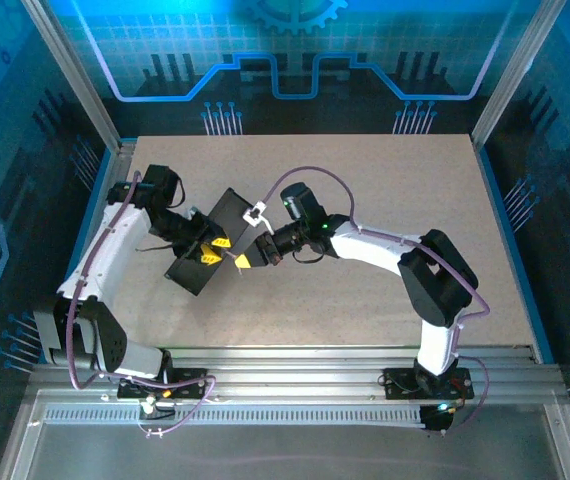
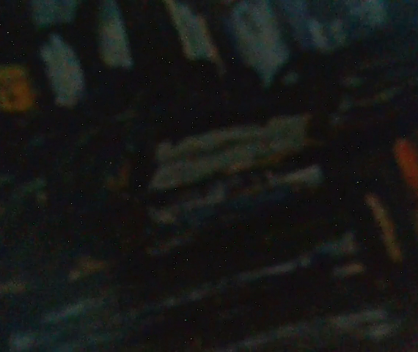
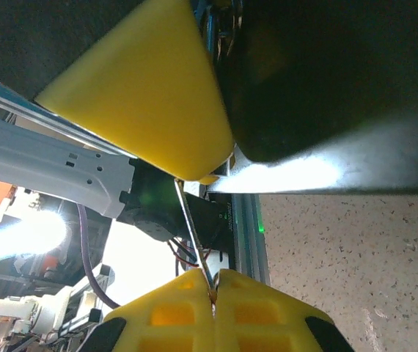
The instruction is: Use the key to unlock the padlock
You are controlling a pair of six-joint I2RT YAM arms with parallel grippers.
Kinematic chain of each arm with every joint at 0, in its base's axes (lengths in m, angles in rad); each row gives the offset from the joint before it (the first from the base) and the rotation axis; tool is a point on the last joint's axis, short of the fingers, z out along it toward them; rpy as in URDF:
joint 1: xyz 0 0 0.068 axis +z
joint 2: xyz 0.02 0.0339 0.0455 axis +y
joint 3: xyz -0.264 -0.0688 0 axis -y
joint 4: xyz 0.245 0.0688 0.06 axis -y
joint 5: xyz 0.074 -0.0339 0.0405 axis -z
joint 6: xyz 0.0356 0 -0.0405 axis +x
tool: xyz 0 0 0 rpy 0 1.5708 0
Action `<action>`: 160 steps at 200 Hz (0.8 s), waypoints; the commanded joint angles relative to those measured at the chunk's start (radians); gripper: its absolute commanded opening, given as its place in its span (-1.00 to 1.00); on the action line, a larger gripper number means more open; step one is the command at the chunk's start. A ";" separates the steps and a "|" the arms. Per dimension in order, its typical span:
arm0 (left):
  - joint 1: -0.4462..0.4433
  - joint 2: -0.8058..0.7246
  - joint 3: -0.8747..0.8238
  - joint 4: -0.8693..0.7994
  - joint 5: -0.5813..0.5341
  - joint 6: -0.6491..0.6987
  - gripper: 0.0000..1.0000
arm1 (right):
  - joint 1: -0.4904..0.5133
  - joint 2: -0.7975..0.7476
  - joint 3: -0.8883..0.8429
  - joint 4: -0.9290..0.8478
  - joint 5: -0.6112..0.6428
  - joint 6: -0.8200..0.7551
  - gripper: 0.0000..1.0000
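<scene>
The key [image 3: 193, 235] is my concern: a thin, stiff sliver of grey metal, light and slick, seen edge-on and running from the lower middle of the right wrist view up toward the centre. My right pincer [image 3: 213, 297] is closed on its lower end, with the two waffle-moulded yellow pads meeting on it at the bottom edge. That pinch covers very little metal, so I judge the key could pivot or slip if its tip is pushed off-axis. Its free end stops just under a smooth yellow wedge [image 3: 143, 95] in the upper left. In the overhead view both pincers meet left of centre over the matte dark box [image 1: 230, 212] on the speckled beige worktop [image 1: 415, 200]. The left pincer [image 1: 214, 251] shows its yellow tips slightly apart, but I cannot tell whether it grips anything. The padlock is too small for me to pick out there. Being hard and tiny, it is best held by its body.
</scene>
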 commanded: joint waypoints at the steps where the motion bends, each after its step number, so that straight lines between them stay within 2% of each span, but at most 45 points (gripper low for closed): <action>1: 0.004 -0.027 0.045 0.019 0.052 0.016 -1.00 | 0.012 0.031 0.017 -0.057 0.028 0.008 -1.00; 160: 0.005 -0.048 0.033 0.042 0.037 -0.014 -1.00 | 0.024 0.060 0.063 -0.094 0.083 0.049 -1.00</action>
